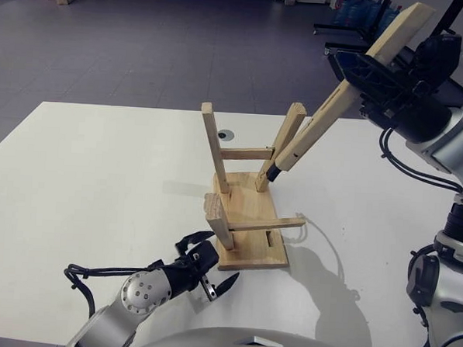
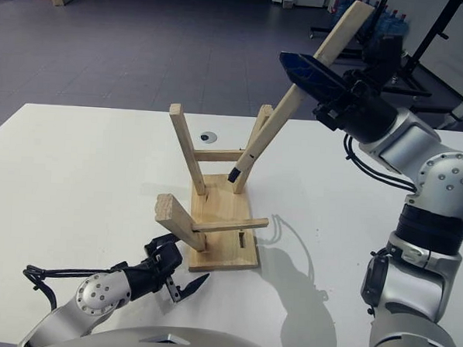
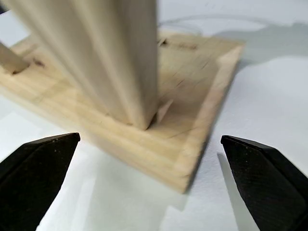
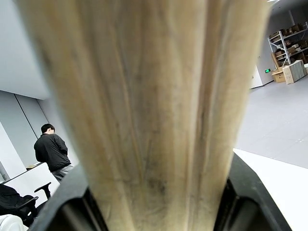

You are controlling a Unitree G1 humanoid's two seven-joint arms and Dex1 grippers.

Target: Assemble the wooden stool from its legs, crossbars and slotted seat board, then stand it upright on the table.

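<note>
seat board: flat pale wooden slotted seat board (image 1: 252, 256) lies on the white table (image 1: 99, 174), near its middle, just ahead of the left gripper.
standing legs: three pale square wooden legs rise from the board: far left leg (image 1: 216, 145), far right leg (image 1: 286, 137), and a near left leg (image 1: 218, 215) that leans.
crossbars: one thin wooden crossbar (image 1: 246, 153) joins the two far legs; a second thin crossbar (image 1: 269, 222) juts from the near leg, its far end free in the air.
open slot: a narrow slot (image 1: 268, 239) shows at the board's near right.
held leg: a long pale wooden leg (image 1: 319, 124) slants down over the board, its dark lower tip at the far right leg; touching or not, i cannot tell.
right gripper (image 1: 363, 71): raised on the right, fingers clamped on the held leg; in its wrist view the leg hides most of them.
left gripper (image 1: 211, 264): low over the table at the board's near left corner, fingers wide apart, holding nothing.
left wrist view: the near leg is blurred and cut off at the top.
</note>
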